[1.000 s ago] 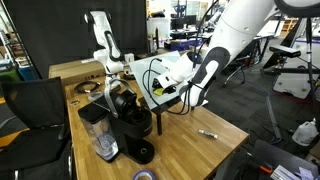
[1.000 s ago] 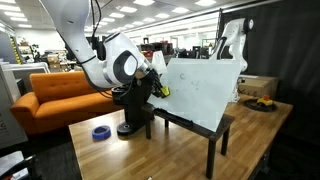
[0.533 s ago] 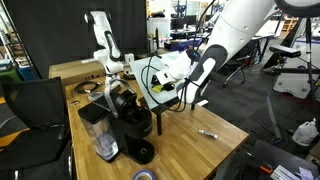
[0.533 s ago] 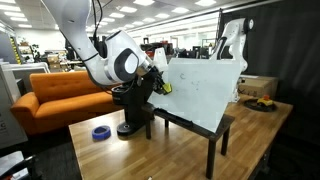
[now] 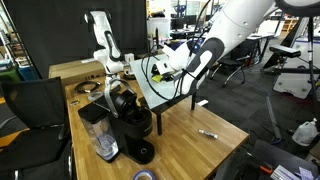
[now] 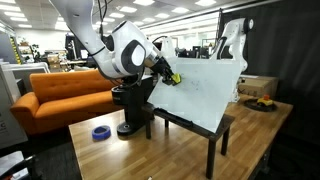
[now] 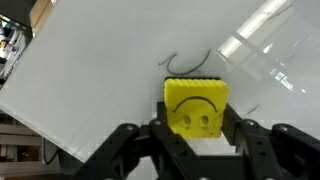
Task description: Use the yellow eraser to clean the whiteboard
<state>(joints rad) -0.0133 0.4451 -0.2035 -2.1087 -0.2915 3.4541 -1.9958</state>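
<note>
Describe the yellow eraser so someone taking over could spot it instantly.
Find the wooden table and the tilted whiteboard on it. Against the board's face, the gripper clamps the yellow eraser between its black fingers. It is the only yellow thing on the board: a small square with a smiley face, under a dark pen squiggle.

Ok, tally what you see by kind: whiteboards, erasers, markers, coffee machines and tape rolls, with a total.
whiteboard: 1
yellow eraser, gripped in the pincer: 1
marker: 1
coffee machine: 1
blue tape roll: 1
Total: 5
</note>
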